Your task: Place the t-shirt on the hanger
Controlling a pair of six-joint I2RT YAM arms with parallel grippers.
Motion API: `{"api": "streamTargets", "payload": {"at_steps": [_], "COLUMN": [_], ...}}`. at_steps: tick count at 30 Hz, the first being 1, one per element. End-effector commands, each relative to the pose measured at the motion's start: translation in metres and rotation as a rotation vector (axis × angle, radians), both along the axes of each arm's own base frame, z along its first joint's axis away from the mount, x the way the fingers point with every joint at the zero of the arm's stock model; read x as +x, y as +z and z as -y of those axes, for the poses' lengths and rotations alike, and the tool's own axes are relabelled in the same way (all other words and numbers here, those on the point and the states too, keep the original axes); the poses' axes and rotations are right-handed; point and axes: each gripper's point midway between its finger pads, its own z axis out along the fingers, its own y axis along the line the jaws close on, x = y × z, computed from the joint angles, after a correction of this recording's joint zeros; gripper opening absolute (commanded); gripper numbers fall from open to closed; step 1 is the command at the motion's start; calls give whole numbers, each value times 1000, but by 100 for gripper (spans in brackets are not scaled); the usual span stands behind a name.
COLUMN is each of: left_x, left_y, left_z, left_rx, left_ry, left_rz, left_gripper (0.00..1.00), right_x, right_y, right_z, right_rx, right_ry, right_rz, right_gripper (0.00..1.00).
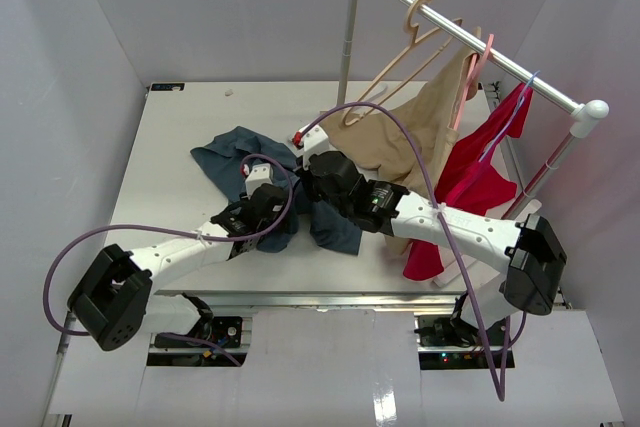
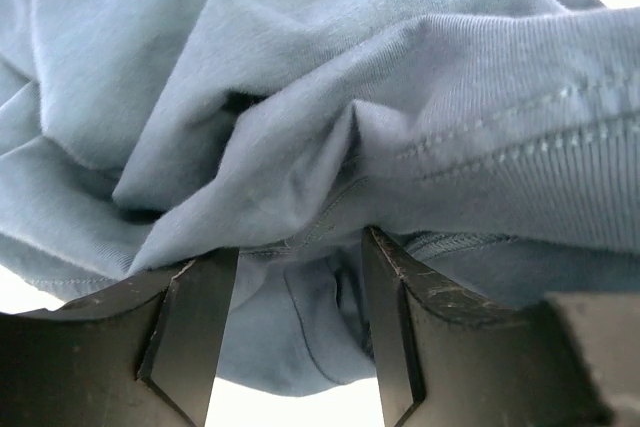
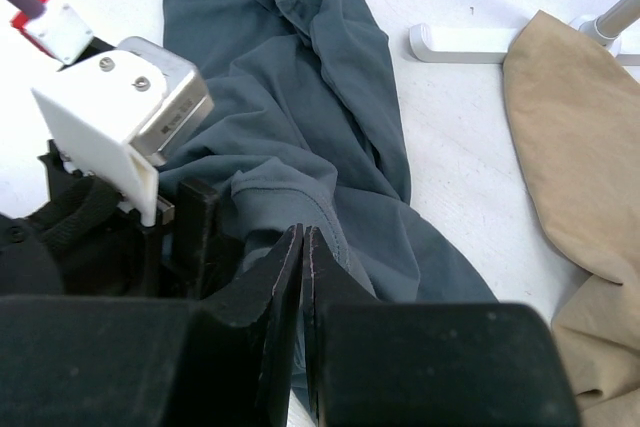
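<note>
Jaws spread on the left gripper (image 2: 300,247), one finger either side of a bunched fold of the t-shirt (image 1: 235,152). The right gripper (image 3: 302,235) has its jaws pressed together, tips at the cloth's hem; whether fabric sits between them, I can't tell. The t-shirt lies crumpled on the worktop (image 1: 170,197). The hanger (image 1: 413,32) hangs on the rail (image 1: 470,42), well apart.

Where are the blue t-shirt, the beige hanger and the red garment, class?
t-shirt (image 1: 225,155): top view, on its crumpled left part.
hanger (image 1: 412,25): top view, on its neck below the hook.
red garment (image 1: 480,162): top view, on its hanging middle.
</note>
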Motion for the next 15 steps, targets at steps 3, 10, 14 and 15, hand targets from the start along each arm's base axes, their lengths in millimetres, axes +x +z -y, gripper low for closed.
{"api": "streamTargets", "payload": {"at_steps": [3, 10, 14, 15], "left_x": [12, 19, 23, 24], "left_y": [19, 27, 11, 9], "left_z": [16, 13, 7, 4], "left_rx": [-52, -31, 29, 45], "left_ry": [-23, 12, 49, 63], "left_rz": [57, 83, 58, 56], "left_gripper": [67, 69, 63, 49], "right_x": [-2, -4, -5, -5], "right_y": [26, 27, 28, 29], "right_z": [1, 0, 0, 1], "right_rx": [81, 93, 99, 99], "right_ry": [6, 12, 17, 15], "right_rz": [41, 38, 38, 39], "right_gripper": [8, 8, 8, 8]}}
